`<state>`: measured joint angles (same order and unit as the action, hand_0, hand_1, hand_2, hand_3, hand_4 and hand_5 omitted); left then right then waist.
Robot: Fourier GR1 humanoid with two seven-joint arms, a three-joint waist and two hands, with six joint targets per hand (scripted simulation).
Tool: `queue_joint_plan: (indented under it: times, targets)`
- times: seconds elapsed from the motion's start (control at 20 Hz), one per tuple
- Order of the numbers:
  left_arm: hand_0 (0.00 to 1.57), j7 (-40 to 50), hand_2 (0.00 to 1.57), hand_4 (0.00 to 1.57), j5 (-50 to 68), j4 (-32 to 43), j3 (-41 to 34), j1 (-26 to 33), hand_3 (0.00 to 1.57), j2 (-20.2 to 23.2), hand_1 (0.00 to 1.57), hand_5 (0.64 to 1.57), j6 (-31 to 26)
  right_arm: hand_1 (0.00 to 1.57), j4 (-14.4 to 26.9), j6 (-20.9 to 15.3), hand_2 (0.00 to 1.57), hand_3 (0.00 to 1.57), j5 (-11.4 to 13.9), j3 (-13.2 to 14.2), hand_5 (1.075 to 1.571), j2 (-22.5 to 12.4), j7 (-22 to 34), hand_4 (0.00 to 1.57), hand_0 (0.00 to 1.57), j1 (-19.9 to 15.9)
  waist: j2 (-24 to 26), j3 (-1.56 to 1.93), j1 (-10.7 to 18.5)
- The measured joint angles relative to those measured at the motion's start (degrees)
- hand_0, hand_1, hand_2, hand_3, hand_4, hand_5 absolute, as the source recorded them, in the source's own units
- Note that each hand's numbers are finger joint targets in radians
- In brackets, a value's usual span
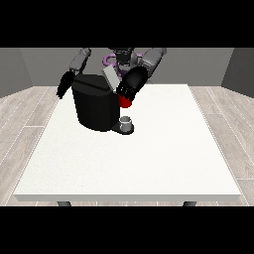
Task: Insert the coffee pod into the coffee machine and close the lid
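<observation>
The black coffee machine (96,106) stands on the white table (149,158) at the back left. Its grey lid (111,77) is tilted up and open. The hand at the view's right (131,85) hovers beside the lid at the machine's top right corner, just above a red thing at the machine (125,102). A small grey thing (127,122) sits on the machine's low front base. The hand at the view's left (63,87) hangs behind the machine's left side with its fingers straight and pointing down.
The table's front edge (129,197) lies far from the machine. Wooden floor (30,114) surrounds the table on both sides.
</observation>
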<state>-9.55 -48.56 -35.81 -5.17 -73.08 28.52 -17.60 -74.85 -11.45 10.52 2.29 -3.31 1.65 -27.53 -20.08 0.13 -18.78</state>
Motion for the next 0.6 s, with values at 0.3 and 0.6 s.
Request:
queue_joint_plan:
  times: [0.3,0.6]
  targets:
    - [1.23,-1.45,1.2,0.0,0.61,-0.36,-0.81,-0.05,0.95,-1.13,1.23,1.571,1.22,0.0,0.71,0.31,0.0,0.0,-0.15,0.61,1.571,-0.73,0.01,0.04,0.0,0.32,0.31,-0.05,0.53]
    - [1.27,-3.01,1.24,0.0,0.41,-0.48,-1.71,-1.29,0.97,0.36,1.27,1.571,2.63,0.0,0.27,1.17,0.0,0.0,-0.29,0.81,1.571,-1.74,-0.57,0.0,0.0,-0.63,-1.73,0.03,-0.48]
